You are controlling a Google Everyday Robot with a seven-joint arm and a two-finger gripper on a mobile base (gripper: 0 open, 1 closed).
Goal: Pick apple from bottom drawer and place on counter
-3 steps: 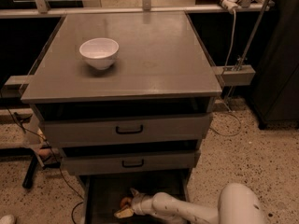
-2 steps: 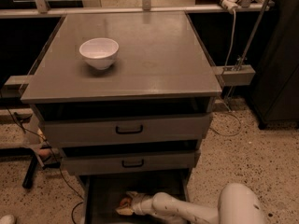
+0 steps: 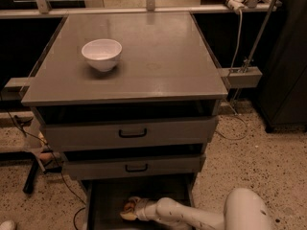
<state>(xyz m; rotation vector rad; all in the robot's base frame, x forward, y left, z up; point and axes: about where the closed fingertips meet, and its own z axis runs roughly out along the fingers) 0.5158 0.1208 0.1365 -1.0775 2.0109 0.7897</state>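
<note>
The bottom drawer point(image 3: 103, 200) is pulled open below the two upper drawers, and its inside is dark. My white arm reaches in from the lower right. My gripper point(image 3: 129, 209) is low inside the drawer, left of its middle. The apple point(image 3: 128, 206) shows as a small orange-yellow patch right at the gripper's tip, mostly hidden by it. The counter point(image 3: 158, 56) is the flat grey cabinet top above.
A white bowl point(image 3: 101, 54) stands on the counter's left part. Two upper drawers with black handles point(image 3: 133, 133) overhang the bottom drawer. Cables lie on the speckled floor at left. A metal stand and a dark cabinet are at right.
The gripper has stayed at the apple in the drawer, shifting only slightly. Nothing else has moved.
</note>
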